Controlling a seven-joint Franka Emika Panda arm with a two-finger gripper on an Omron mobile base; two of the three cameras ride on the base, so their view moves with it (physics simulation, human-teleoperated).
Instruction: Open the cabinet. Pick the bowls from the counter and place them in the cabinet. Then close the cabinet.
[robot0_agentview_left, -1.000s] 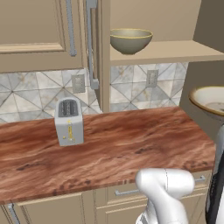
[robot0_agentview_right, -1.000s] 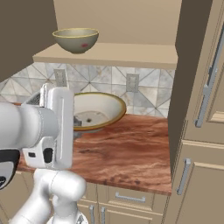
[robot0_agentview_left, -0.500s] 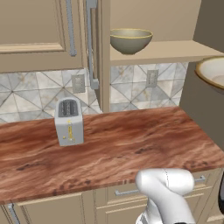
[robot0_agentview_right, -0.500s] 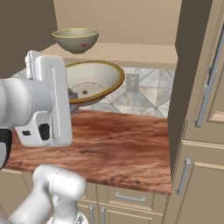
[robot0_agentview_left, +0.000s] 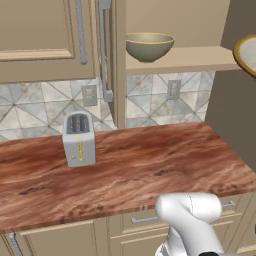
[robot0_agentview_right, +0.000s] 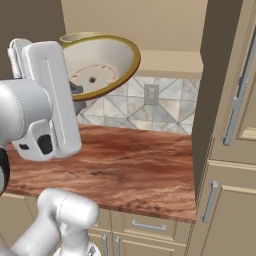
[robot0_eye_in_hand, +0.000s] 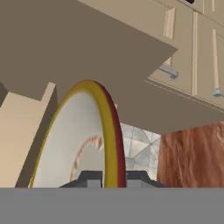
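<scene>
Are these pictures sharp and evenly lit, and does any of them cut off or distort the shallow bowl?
Left base view: sharp, flat light, and the frame edge crops the shallow bowl. Right base view: sharp, the open cabinet looks evenly lit, without glare. Hand view: the bowl's rim, so near the lens, looks stretched and the picture is tilted.

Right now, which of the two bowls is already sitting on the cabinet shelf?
The deep rounded bowl rests on the shelf. The wide shallow bowl is clamped in the gripper, tilted in the air.

base views: flank arm, share counter (robot0_agentview_left: 150, 165) | hand view: close
</scene>
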